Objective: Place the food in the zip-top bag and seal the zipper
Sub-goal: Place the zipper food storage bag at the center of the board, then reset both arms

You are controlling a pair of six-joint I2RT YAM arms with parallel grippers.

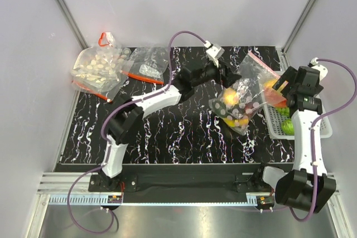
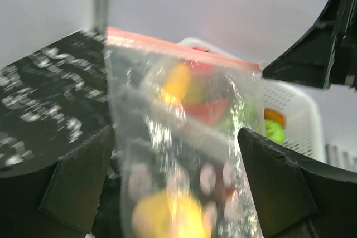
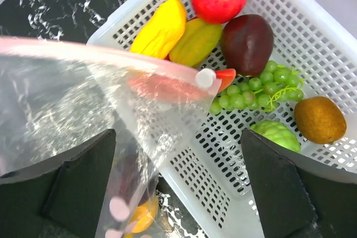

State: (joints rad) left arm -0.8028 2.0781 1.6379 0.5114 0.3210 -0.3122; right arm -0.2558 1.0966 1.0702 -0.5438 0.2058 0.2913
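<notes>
Black marbled table (image 1: 167,132): a white basket (image 3: 223,157), and just beside it the zip-top bag (image 1: 240,104) sags, likely floppy and slick. Your left gripper (image 2: 175,160) and right gripper (image 3: 178,176) gape either side of it, holding nothing. Pinch the stiffer zipper (image 3: 111,56) strip.

1. Black table (image 1: 167,132) with white marbled veining, closed in by plain white walls (image 1: 167,4).
2. White mesh basket (image 1: 273,121) at the table's right edge; the right wrist view shows its perforated floor and raised rim sharply.
3. Clear spotted bag (image 1: 100,68) lying flat at the far-left corner, scattered with pale round spots.
4. Smaller clear bag (image 1: 149,65) just beside it along the far edge, with a red-orange strip (image 1: 142,77) on its near side.
5. Red-orange loop (image 1: 104,39) past the far-left corner.
6. Aluminium rail (image 1: 184,192) along the near edge.
</notes>
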